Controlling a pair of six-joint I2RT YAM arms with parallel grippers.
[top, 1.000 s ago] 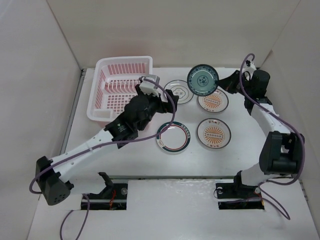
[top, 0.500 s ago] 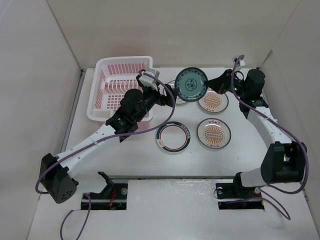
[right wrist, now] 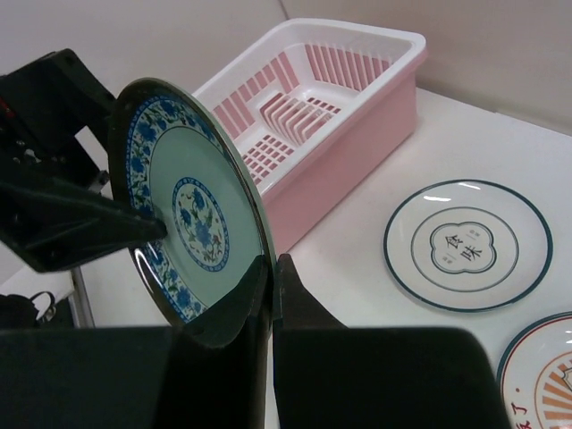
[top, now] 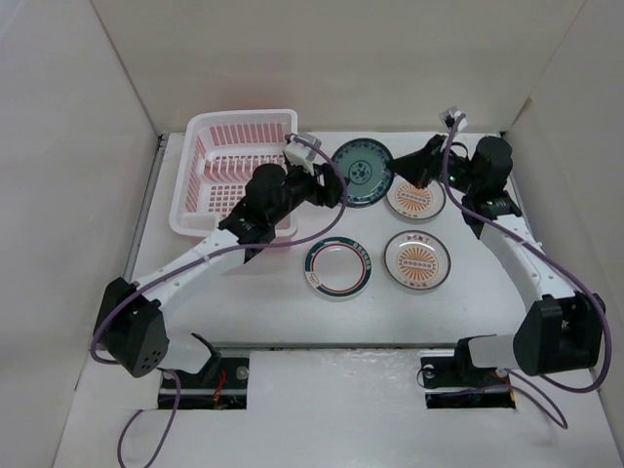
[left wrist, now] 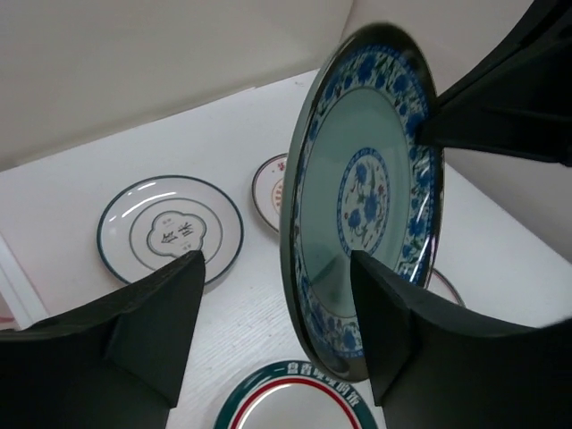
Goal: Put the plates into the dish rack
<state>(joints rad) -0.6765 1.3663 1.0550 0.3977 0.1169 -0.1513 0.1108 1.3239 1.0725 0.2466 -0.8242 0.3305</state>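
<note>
Left arm: stretched from its base at the near-left diagonally toward the table's far middle; left gripper (top: 335, 190) pointing right, beside the rack's right end
Left fingers: spread apart, one on each side of the upright dark green plate (top: 363, 173); not clamped on it
Right arm: bent over the right side of the table, wrist turned left; right gripper (right wrist: 271, 273) pinched tight on the plate's rim
Dark green plate: held on edge in the air between the two grippers, blue floral face toward the right wrist camera
Writing: Chinese characters at the centre of the plate with dark rings (right wrist: 467, 246) and round the green-rimmed plate (top: 338, 267); too small to read surely
Other plates: two sunburst plates (top: 416, 259) (top: 414, 198) flat on the table (top: 244, 302)
Dish rack (top: 244, 116): far-left corner, close to the back wall
Open room: bare tabletop between the rack and the arm bases; walls on three sides
</note>
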